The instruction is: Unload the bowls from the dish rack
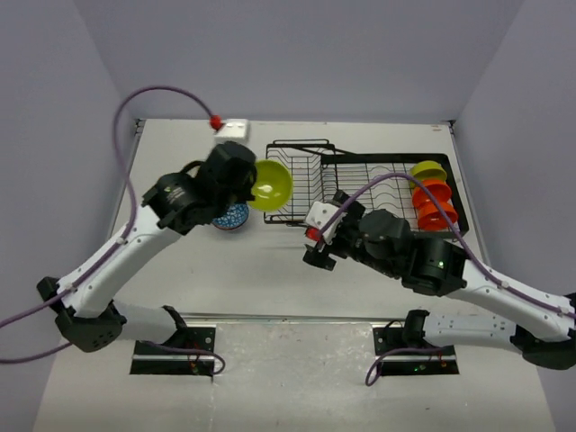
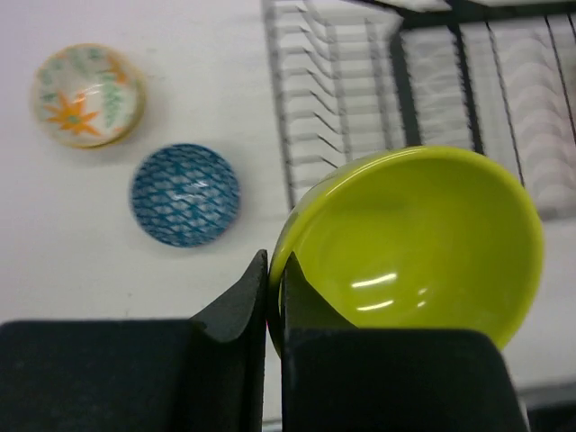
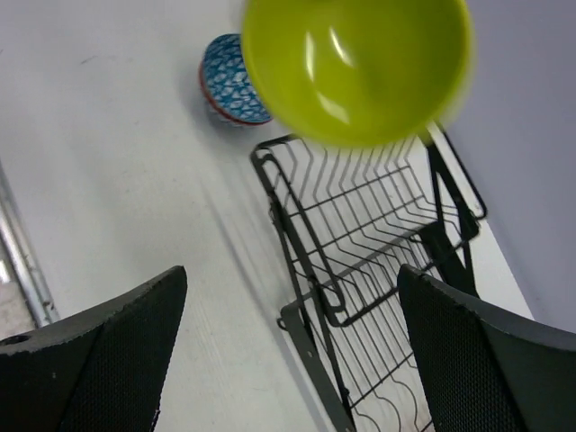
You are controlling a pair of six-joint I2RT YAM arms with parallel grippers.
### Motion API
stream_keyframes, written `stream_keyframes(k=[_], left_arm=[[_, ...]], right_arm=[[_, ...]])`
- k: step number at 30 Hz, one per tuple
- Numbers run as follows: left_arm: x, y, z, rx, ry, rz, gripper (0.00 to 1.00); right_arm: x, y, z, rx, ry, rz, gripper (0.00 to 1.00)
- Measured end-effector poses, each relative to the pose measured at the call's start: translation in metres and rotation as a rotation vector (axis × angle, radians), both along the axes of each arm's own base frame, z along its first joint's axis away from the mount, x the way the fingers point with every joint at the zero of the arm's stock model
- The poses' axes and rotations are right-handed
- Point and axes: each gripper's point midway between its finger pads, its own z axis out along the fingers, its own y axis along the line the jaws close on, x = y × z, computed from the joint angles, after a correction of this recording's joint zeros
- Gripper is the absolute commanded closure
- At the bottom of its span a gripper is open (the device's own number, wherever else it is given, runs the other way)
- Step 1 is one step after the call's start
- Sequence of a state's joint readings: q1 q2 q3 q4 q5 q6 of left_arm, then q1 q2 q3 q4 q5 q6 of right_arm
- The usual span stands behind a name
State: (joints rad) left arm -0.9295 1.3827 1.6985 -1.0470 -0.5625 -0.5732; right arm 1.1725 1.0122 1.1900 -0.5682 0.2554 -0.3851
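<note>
Left gripper [image 2: 274, 270] pinches green bowl [image 2: 423, 243], right gripper [image 3: 290, 283] gaping

Top view: left gripper [image 1: 245, 183] pinches the lime green bowl [image 1: 270, 183] aloft, blocking the dish rack [image 1: 369, 180] raised end from 9 o'clock. Blue-patterned bowl [image 1: 231, 217] sits on the table [image 1: 261, 279] at that bowl's 7 o'clock, under the left wrist, with the floral bowl [image 2: 87, 94] near it. Right gripper [image 1: 318, 238], fingers spread wide, hangs at the rack's 7 o'clock corner. Orange bowls [image 1: 435, 205] fill the rack's 3 o'clock end. Bare table at 6 o'clock: open lane.
</note>
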Motion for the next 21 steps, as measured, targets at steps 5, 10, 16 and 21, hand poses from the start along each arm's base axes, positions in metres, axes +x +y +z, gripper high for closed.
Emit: stream_keyframes(k=[5,10,16,21], left_arm=[[0.038,0.168,-0.006,-0.126,-0.087,0.506,1.00],[0.044,0.294,-0.065,-0.261,-0.058,0.892,1.00],[0.038,0.294,-0.208,-0.325,0.262,0.971,1.00],[0.045,0.291,-0.231,-0.365,0.284,1.001,1.00]], right_arm=[[0.014,-0.052,0.021,0.214,-0.046,-0.248,0.01],[0.029,-0.099,0.035,0.488,0.015,-0.499,0.01],[0.042,-0.139,0.022,0.692,0.085,-0.708,0.01],[0.041,-0.152,0.004,0.786,0.139,-0.768,0.01]])
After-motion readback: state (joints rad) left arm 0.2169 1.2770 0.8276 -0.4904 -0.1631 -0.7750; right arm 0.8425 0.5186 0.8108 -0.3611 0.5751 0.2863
